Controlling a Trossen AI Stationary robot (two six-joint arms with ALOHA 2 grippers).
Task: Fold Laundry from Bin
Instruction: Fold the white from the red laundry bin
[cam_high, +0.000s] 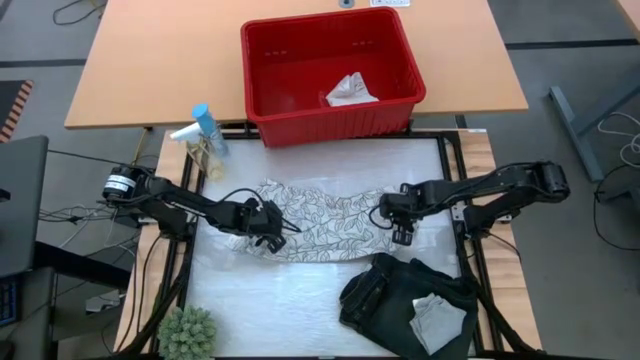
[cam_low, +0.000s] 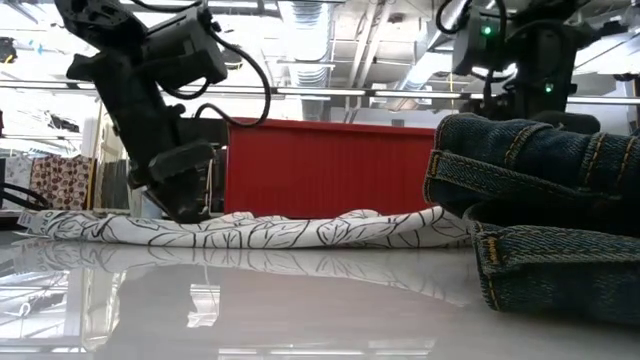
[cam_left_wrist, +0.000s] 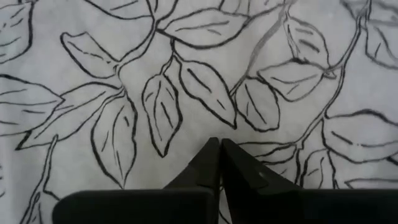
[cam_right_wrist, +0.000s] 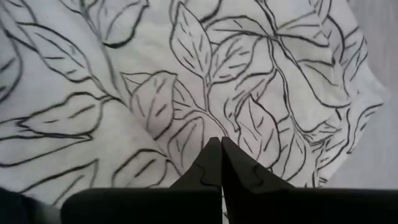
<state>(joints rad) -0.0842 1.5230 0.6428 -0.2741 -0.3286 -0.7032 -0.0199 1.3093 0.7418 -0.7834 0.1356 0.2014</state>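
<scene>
Leaf-patterned cloth (cam_high: 320, 220) lies flat between our grippers: left gripper (cam_high: 268, 232) is shut and empty over its left end, right gripper (cam_high: 402, 228) over its right.

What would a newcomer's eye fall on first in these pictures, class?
Probably the red bin at the table's far edge, with one small pale cloth inside. Next, the leaf-patterned cloth spread mid-table, with the left hand and right hand shut over its two ends. A dark garment lies heaped at the near right corner.
</scene>
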